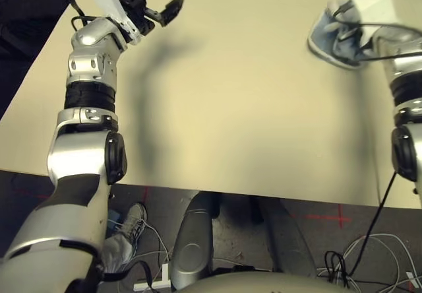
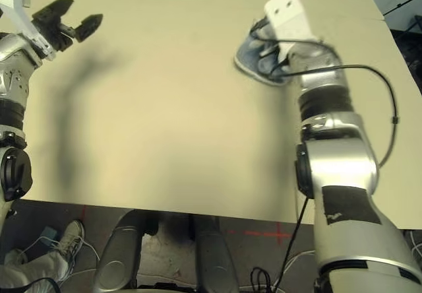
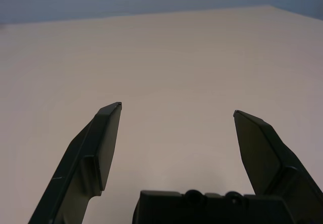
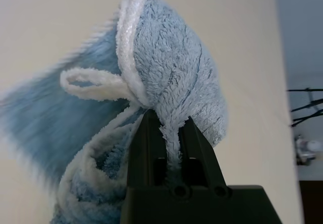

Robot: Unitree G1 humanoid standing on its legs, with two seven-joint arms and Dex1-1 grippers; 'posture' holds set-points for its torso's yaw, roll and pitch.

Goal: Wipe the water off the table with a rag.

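We see the right gripper (image 4: pixel 170 138) clenched on a fold of the rag (image 4: pixel 151 103), which bunches up around its fingers and rests on the table (image 1: pixel 217 108) toward the far right. The left gripper (image 1: pixel 155 6) hangs spread wide over the far left of the table, well apart from the rag.

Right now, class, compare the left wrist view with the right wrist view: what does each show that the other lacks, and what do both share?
Left wrist view alone: the left gripper open, its two fingers spread wide over bare table, holding nothing.

Right wrist view alone: the right gripper shut on a fold of the blue rag, the rest of the cloth bunched around it.

Both share: a pair of black fingers rising from below and the pale beige table behind them.
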